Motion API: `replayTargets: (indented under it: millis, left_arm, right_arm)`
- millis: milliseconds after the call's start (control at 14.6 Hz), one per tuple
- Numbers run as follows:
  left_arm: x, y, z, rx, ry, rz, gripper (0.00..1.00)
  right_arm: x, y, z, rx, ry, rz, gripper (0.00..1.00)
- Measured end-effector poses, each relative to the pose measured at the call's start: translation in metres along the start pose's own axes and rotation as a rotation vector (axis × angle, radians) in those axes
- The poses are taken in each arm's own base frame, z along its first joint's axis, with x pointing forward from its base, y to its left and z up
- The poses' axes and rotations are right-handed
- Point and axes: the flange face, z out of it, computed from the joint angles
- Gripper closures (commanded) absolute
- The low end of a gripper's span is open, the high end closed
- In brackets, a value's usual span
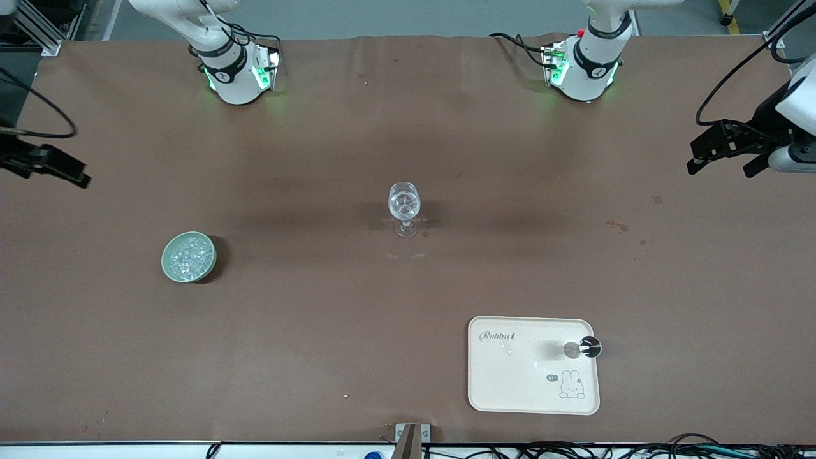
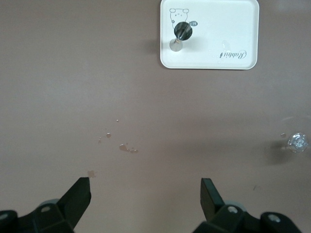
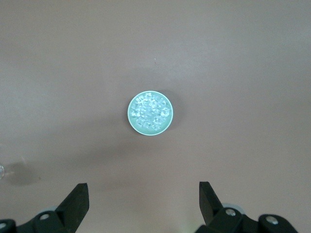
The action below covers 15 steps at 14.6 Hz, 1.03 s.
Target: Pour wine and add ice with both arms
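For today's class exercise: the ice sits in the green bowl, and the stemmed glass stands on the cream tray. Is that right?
Not quite. The ice is in the green bowl, but the front view shows the stemmed glass on the bare table, farther from the camera than the tray.

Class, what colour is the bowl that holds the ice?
The bowl is pale green, filled with clear ice; the right wrist view shows it best.

Ice (image 1: 189,255) lies in the bowl (image 1: 168,266) toward the right arm's end; the glass (image 1: 404,208) stands mid-table.
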Motion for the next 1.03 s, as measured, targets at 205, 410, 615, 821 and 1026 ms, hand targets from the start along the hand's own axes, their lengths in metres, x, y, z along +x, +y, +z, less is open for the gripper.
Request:
replayTargets:
  millis: [205, 410, 615, 821, 1026]
  left_arm:
    - [0.01, -0.009, 0.009, 0.015, -0.012, -0.008, 0.0]
    - [0.018, -0.01, 0.019, 0.024, -0.027, -0.007, 0.0]
    - [0.018, -0.011, 0.021, 0.024, -0.031, -0.01, 0.0]
    - [0.019, -0.011, 0.022, 0.024, -0.029, -0.018, 0.0]
    - [0.019, -0.01, 0.022, 0.024, -0.028, -0.03, 0.0]
  right_arm:
    - [0.001, 0.019, 0.005, 0.012, -0.013, 0.0, 0.0]
    - [0.001, 0.017, 0.009, 0.02, -0.023, -0.003, 0.0]
    - [0.0, 0.007, 0.009, 0.026, -0.025, -0.022, 0.0]
    - [0.0, 0.005, 0.009, 0.026, -0.025, -0.025, 0.0]
    - [0.0, 0.005, 0.008, 0.027, -0.025, -0.026, 0.0]
